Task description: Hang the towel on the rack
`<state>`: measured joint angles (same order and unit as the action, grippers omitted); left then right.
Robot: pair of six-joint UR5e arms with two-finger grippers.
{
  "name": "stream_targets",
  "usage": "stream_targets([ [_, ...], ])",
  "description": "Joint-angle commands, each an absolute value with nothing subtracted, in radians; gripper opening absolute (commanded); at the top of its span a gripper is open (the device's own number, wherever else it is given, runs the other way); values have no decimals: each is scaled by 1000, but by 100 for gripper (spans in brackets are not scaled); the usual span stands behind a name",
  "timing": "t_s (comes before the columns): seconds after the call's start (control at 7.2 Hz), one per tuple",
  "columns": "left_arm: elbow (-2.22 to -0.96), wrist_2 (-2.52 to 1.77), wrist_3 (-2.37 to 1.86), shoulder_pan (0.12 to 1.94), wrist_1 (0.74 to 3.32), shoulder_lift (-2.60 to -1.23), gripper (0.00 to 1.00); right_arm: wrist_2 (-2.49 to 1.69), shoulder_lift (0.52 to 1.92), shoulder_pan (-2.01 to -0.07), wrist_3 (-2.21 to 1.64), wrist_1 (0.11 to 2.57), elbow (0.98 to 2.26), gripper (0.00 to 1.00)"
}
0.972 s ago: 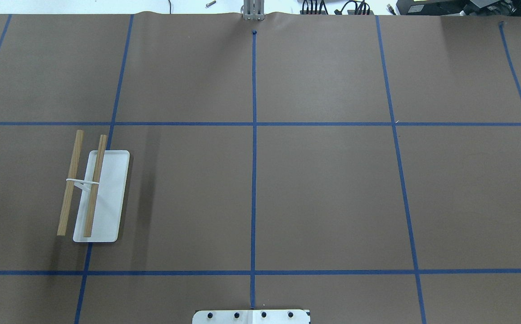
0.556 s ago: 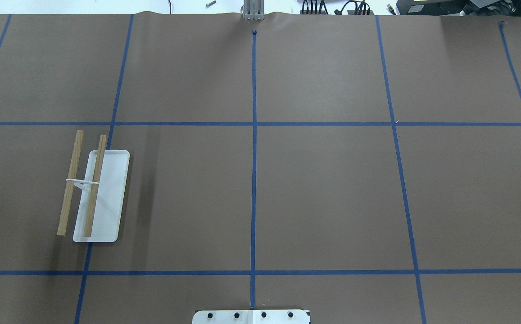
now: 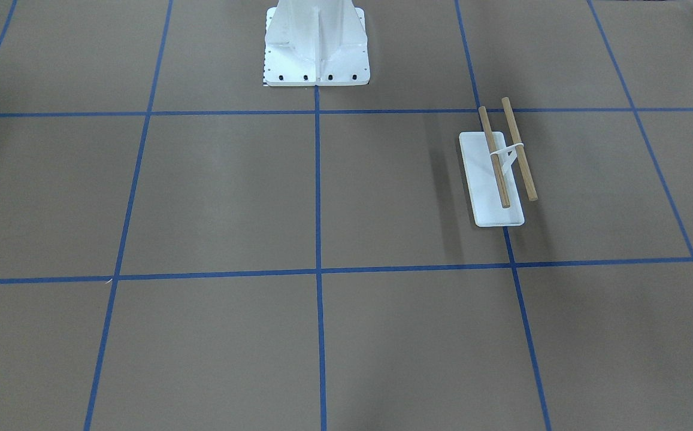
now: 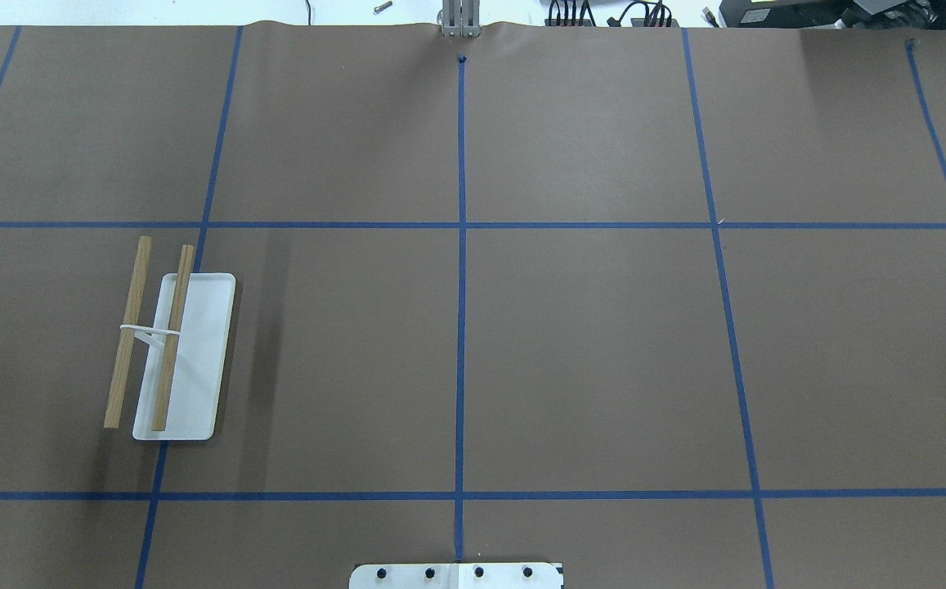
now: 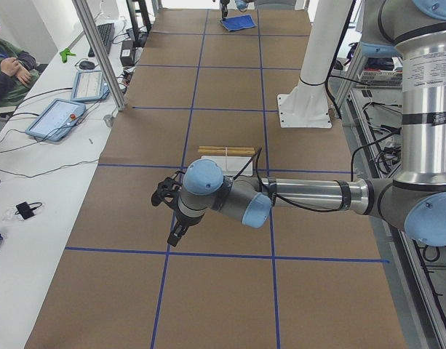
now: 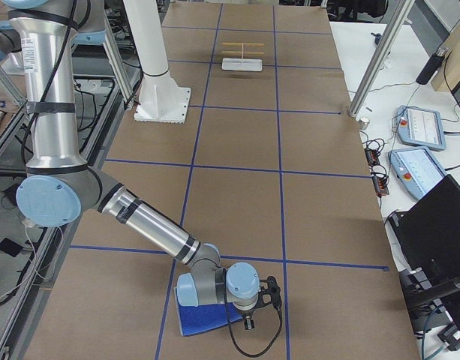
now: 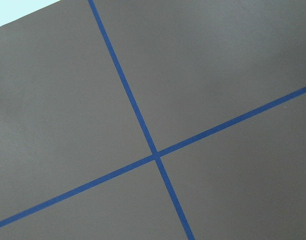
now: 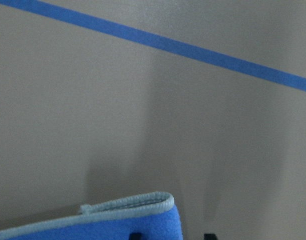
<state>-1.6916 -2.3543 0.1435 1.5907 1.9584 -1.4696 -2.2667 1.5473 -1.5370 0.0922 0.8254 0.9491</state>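
The rack [image 4: 170,352] stands on the table's left half, with a white flat base, a white bracket and two brown dowel rods; it also shows in the front view [image 3: 496,173] and far off in the right side view [image 6: 242,56]. The blue towel [image 6: 207,315] lies flat near the table's right end. Its pale stitched corner fills the bottom of the right wrist view [image 8: 118,222]. My right gripper [image 6: 260,304] is low at the towel's edge; two dark fingertips [image 8: 135,235] stand apart. My left gripper [image 5: 173,234] hovers over bare table in front of the rack; I cannot tell whether it is open.
The white bolted pedestal [image 3: 316,45] stands at the table's near middle. Blue tape lines [image 4: 461,270] divide the brown table cover. Operators' tablets [image 5: 59,116] and cables lie on the side bench. A metal post [image 5: 99,54] rises at the table's far edge.
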Motion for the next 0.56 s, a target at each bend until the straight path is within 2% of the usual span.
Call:
stream_targets([
  [0.0,-1690,-2353,143,1591,1959,-1471,99,-2276,1546,-1537,83,824,943,0],
  [0.42,-1689,-2353,140,1589,1957,-1471,99,-2357,1543,-1537,81,828,989,0],
])
